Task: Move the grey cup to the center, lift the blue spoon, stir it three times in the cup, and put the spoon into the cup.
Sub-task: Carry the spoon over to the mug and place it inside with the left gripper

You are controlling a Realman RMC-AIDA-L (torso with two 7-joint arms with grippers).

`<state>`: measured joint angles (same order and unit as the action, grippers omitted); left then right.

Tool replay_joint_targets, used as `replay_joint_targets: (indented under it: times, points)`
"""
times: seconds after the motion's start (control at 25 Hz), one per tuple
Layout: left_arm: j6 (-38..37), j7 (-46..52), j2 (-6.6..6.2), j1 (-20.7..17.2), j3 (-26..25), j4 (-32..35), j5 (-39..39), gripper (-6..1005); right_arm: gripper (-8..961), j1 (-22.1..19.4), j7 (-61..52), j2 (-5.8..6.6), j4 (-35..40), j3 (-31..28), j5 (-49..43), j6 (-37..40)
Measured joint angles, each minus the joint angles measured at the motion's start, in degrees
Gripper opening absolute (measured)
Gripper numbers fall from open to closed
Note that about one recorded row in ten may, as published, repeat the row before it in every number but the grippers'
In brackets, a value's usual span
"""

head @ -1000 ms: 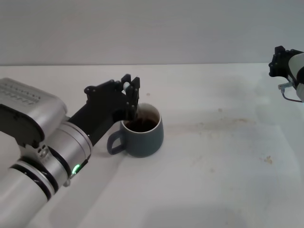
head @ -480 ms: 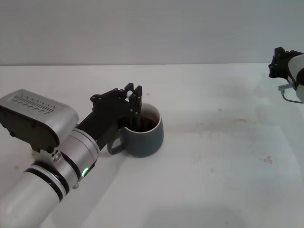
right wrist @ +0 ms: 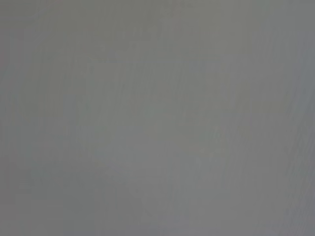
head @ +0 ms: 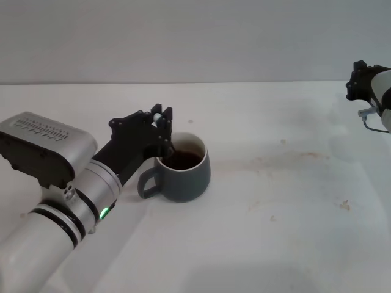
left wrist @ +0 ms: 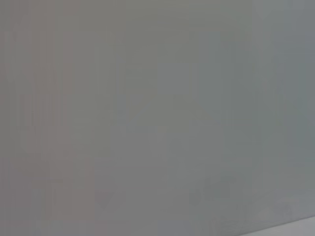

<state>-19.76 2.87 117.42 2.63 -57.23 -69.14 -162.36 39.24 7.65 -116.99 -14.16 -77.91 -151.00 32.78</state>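
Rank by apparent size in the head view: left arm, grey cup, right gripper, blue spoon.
1. Left arm, inflated by nearness to the camera.
2. Grey cup.
3. Right gripper, cut off by the frame edge, so unsure.
4. Blue spoon, only its handle tip shows.

The grey cup (head: 182, 167) stands upright, handle toward 8 o'clock, dark liquid inside; the blue spoon (head: 158, 118) rises at its 10 o'clock rim.

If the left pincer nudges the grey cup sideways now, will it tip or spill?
Probably slides, not tips: the grey cup looks squat and wide-based. Its dark liquid sits below the rim, so slow pushes likely won't spill. The left pincer sits over its rim.
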Motion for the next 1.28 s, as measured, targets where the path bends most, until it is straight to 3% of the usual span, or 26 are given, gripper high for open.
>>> replay_joint_targets:
  times: [0.24,0.6,1.0,1.28]
  points:
    - [-0.45,0.03,-0.76,-1.55,-0.51,-0.11,-0.01,192,15,0.08,0.00,-0.06,-0.15,-0.14,0.00,-0.33]
    - [-0.07,0.03,-1.90,-9.54,1.58,-7.67,-0.38,196,15,1.03,0.00,-0.02,-0.33,0.35,0.00,-0.53]
    - [-0.40,0.02,-2.08,-9.73,4.76,-9.64,-0.41,201,15,0.97,0.00,0.01,-0.86,0.45,-0.76,-0.53]
    - [-0.57,-0.33,-1.23,-6.31,5.99,-7.76,-0.42,204,15,0.58,0.00,-0.04,-0.88,0.38,-1.47,-0.53]
